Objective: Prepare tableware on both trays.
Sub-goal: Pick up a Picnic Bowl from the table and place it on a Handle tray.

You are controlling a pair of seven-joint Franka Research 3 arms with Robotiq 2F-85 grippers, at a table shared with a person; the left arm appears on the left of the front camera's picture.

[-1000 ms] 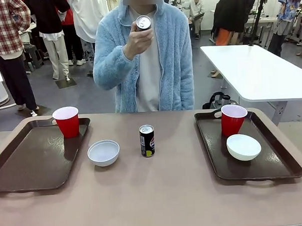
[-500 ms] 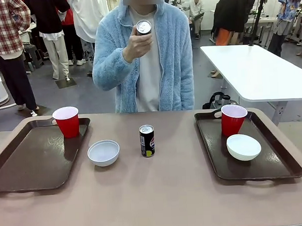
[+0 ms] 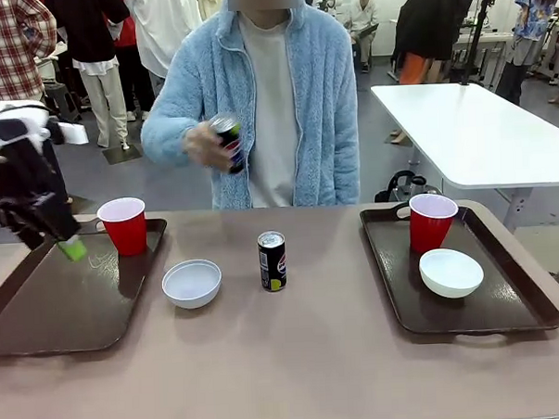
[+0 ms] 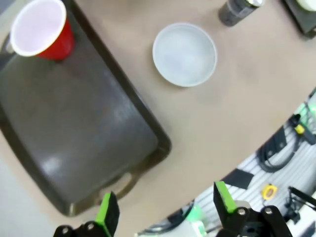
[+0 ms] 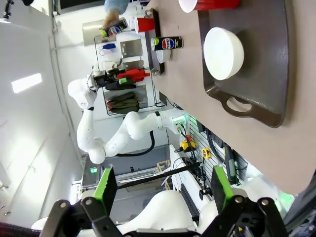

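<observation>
Above the near-left part of the left tray (image 3: 70, 302) hangs my left gripper (image 3: 53, 240) (image 4: 165, 210), open with nothing between its fingers. A red cup (image 3: 124, 225) (image 4: 39, 29) stands in that tray's far corner. On the bare table between the trays sit a white bowl (image 3: 192, 283) (image 4: 184, 54) and a dark can (image 3: 272, 261) (image 4: 237, 10). The right tray (image 3: 506, 302) (image 5: 261, 98) holds a red cup (image 3: 431, 221) and a white bowl (image 3: 451, 272) (image 5: 224, 53). The person's hand holds a Pepsi can (image 3: 226, 142) at chest height. My right gripper (image 5: 164, 187) is open, well off the table.
The person in a light blue fleece (image 3: 257, 108) stands at the table's far edge. A white table (image 3: 471, 127) stands behind at the right. In the right wrist view my left arm (image 5: 94, 113) shows far off beyond the table.
My left arm has come into the front view from the left, over the left tray. The person has lowered the Pepsi can from face height to chest height, towards picture left.
</observation>
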